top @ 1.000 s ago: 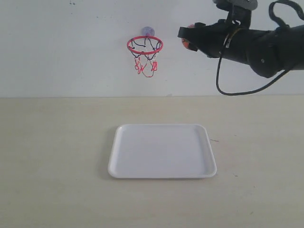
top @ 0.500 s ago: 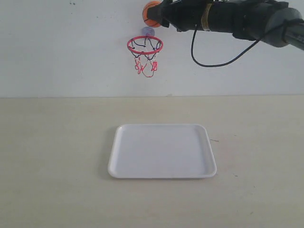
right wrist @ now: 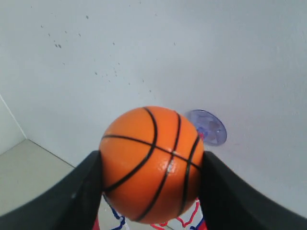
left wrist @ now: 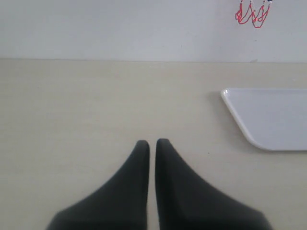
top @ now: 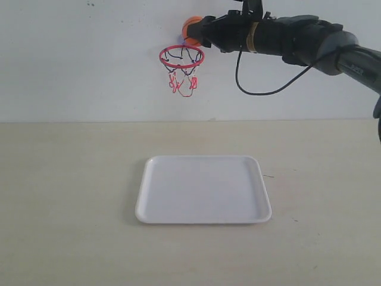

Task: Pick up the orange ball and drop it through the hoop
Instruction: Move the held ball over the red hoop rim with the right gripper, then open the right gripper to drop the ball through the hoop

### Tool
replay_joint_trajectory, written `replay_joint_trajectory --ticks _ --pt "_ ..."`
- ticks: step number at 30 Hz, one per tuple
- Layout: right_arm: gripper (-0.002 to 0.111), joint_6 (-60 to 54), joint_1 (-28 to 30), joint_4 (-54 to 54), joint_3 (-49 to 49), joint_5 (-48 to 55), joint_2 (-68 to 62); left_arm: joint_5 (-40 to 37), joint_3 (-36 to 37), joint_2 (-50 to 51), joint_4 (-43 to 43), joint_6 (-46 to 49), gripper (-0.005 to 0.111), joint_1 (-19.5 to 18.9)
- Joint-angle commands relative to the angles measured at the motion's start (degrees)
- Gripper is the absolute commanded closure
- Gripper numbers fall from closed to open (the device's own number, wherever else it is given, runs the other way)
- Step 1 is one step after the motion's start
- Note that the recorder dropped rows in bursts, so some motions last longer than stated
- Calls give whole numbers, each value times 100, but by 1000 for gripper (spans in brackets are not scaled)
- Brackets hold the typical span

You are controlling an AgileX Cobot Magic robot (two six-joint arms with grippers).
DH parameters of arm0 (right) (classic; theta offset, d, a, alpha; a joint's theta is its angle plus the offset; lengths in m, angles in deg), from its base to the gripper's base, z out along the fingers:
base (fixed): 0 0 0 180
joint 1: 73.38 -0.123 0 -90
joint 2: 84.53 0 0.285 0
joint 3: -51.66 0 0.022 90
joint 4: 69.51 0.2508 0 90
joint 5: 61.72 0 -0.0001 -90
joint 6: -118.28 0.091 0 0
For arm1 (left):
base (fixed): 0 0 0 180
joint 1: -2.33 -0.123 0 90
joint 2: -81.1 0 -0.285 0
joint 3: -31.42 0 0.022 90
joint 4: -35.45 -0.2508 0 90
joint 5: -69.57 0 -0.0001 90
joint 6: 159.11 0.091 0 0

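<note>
The orange ball (top: 191, 28) with black seams is held high against the wall, right above the hoop (top: 181, 57), a red ring with a dangling net. My right gripper (top: 196, 31) is shut on the ball, reaching in from the right. In the right wrist view the orange ball (right wrist: 151, 163) fills the space between the two black fingers (right wrist: 79, 191), with the suction-cup mount (right wrist: 207, 127) behind it and bits of net (right wrist: 184, 221) below. My left gripper (left wrist: 151, 143) is shut on nothing, low over the table; it does not show in the exterior view.
A white tray (top: 203, 189) lies on the beige table below the hoop; its corner (left wrist: 268, 117) shows in the left wrist view. A black cable (top: 262, 89) hangs from the right arm near the wall.
The right arm swung left and up from beside the hoop, then dropped slightly, bringing the ball to just above the ring. The left gripper and tray stayed put.
</note>
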Motion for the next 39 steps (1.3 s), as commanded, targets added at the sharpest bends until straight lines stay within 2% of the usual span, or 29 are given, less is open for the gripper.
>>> replay_joint_trajectory --ticks 1,6,20,22,23,28,29,30,34,37,39 --pt "108 -294 -104 18 44 169 11 12 21 -20 62 18 103 -10" --pt "108 -753 -256 7 44 223 11 12 21 -20 62 18 103 -10" --pt "108 -663 -301 18 44 488 11 12 21 -20 62 18 103 -10" --pt "101 -602 -301 18 44 517 11 12 21 -20 62 18 103 -10" --pt "93 -559 -301 18 44 530 11 12 21 -20 62 18 103 -10" --pt "37 -452 -312 18 44 773 11 12 21 -20 62 18 103 -10" --pt "31 -452 -312 18 44 773 11 12 21 -20 62 18 103 -10" --pt "30 -452 -312 18 44 773 11 12 21 -20 62 18 103 -10" --pt "39 -344 -312 18 44 719 32 12 21 -20 62 18 103 -10" --pt "65 -327 -270 0 44 377 102 12 21 -20 62 18 103 -10" --pt "91 -315 -193 -15 44 72 152 12 21 -20 62 18 103 -10"
